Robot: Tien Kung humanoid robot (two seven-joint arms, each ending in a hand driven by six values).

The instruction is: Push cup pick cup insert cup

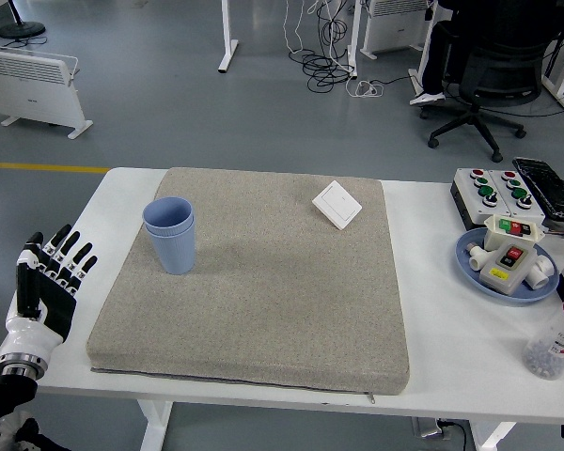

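Observation:
Two light blue cups (171,233) stand nested, one inside the other, upright on the left part of the grey mat (263,301). My left hand (45,282) hovers at the table's left edge, well left of the cups and apart from them, its fingers spread and holding nothing. The right hand does not show.
A white switch plate (337,204) lies on the mat's far right. On the table's right side are a button box (490,194), a blue plate (470,259) with small switch parts, and a clear bottle with a red cap (556,342). An office chair (484,70) stands beyond.

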